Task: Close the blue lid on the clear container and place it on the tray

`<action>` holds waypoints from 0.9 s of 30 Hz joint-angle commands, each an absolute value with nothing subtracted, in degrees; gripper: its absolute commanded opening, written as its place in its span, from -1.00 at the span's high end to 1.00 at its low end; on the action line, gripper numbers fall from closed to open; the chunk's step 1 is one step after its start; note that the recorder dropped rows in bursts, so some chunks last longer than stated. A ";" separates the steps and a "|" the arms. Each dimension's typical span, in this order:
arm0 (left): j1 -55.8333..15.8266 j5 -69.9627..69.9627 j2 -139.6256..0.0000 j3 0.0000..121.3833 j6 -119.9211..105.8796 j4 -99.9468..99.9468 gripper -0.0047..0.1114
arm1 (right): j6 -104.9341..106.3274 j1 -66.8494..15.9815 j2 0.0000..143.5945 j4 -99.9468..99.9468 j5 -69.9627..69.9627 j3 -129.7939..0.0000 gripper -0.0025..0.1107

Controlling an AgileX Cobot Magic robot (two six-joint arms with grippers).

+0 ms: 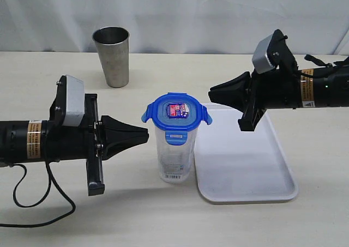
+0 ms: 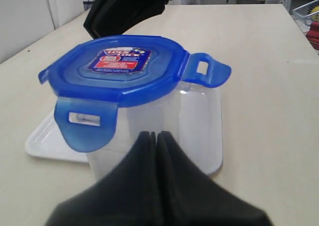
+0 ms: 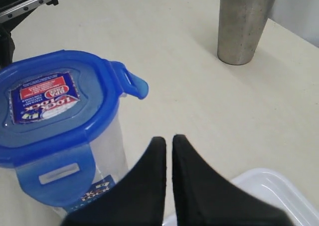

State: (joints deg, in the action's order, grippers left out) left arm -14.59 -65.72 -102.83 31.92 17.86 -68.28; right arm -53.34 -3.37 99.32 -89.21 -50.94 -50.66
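The clear container (image 1: 174,154) stands upright on the table just left of the white tray (image 1: 245,165). The blue lid (image 1: 176,112) sits on top of it; the front flap hangs down and the side flaps stick out. My left gripper (image 1: 146,133) is shut and empty, its tip level with the container's upper wall, a short gap to its left. My right gripper (image 1: 211,93) is shut and empty, hovering over the tray's far left corner, just right of the lid. The lid (image 2: 119,69) (image 3: 52,99) looms large in both wrist views beyond the shut tips (image 2: 153,136) (image 3: 169,140).
A steel tumbler (image 1: 111,56) stands upright at the back left, well behind the container. A black cable (image 1: 41,198) loops on the table under my left arm. A white curtain backs the table.
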 commanded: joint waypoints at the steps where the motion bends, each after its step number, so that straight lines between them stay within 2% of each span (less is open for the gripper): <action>1: -14.74 -66.29 -103.01 32.19 17.26 -66.72 0.92 | -53.79 -3.31 98.88 -88.91 -50.75 -50.66 0.88; 27: -14.74 -66.45 -103.01 32.19 16.71 -63.15 0.92 | -55.26 -3.44 99.64 -92.35 -54.79 -50.43 0.88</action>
